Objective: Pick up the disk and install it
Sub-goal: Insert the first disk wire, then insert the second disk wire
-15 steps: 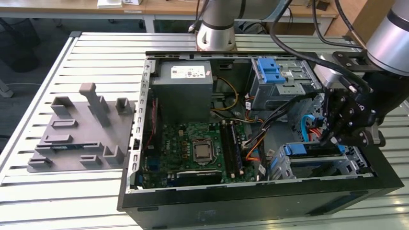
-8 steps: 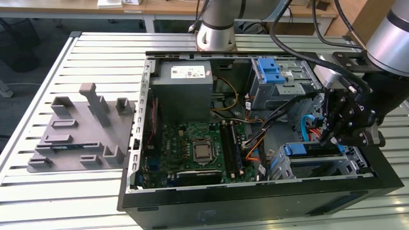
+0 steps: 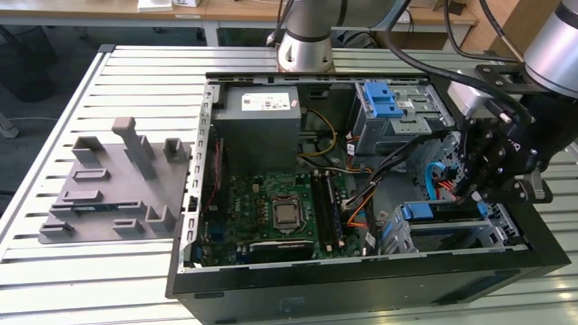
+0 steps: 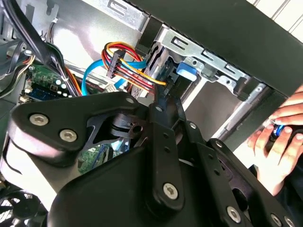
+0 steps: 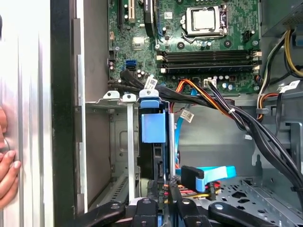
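Our hand (image 5: 166, 191), partly open at the tips, points at the disk (image 5: 153, 124), which stands on edge in the metal drive cage (image 5: 118, 98) inside the open computer case (image 3: 361, 288); we cannot tell whether they touch.

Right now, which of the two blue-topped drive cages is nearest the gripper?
The cage at the case's corner in the exterior view's lower right, beside the gripper; the other cage, near the grey power box, stands farther off.

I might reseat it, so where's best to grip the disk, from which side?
Likely pinch the disk by its flat faces near the blue-railed edge, from the open side of the case; it stands on edge in the drive cage, that edge exposed.
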`<state>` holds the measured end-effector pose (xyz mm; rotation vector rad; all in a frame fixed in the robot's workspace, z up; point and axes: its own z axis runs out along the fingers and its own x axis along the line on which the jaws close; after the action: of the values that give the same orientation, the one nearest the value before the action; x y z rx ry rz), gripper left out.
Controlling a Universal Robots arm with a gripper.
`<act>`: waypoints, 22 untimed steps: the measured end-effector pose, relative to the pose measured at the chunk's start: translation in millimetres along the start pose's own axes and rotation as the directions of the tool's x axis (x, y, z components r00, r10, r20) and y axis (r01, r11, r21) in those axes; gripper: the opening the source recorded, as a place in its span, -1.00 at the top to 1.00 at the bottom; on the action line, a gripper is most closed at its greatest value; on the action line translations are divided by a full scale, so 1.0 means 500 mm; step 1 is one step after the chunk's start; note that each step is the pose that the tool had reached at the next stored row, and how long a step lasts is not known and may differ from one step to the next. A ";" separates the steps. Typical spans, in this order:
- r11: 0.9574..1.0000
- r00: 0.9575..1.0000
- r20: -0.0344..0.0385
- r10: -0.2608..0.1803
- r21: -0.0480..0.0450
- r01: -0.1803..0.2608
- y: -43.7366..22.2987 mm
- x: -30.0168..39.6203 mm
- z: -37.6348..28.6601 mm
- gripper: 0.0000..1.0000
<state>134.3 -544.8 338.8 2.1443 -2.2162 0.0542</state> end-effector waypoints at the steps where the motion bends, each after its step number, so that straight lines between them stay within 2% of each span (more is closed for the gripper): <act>1: 1.000 1.000 0.000 0.000 0.000 0.000 0.000 0.000 -0.004 0.53; 4: 1.000 1.000 0.000 0.000 0.000 0.000 0.000 0.000 -0.006 0.56; 6: 1.000 1.000 0.000 0.000 0.000 0.000 0.000 0.000 -0.006 0.79; 22: 1.000 1.000 0.000 0.000 0.002 0.000 0.003 0.001 -0.007 0.79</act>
<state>132.9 -544.8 342.1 2.1450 -2.2172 0.0561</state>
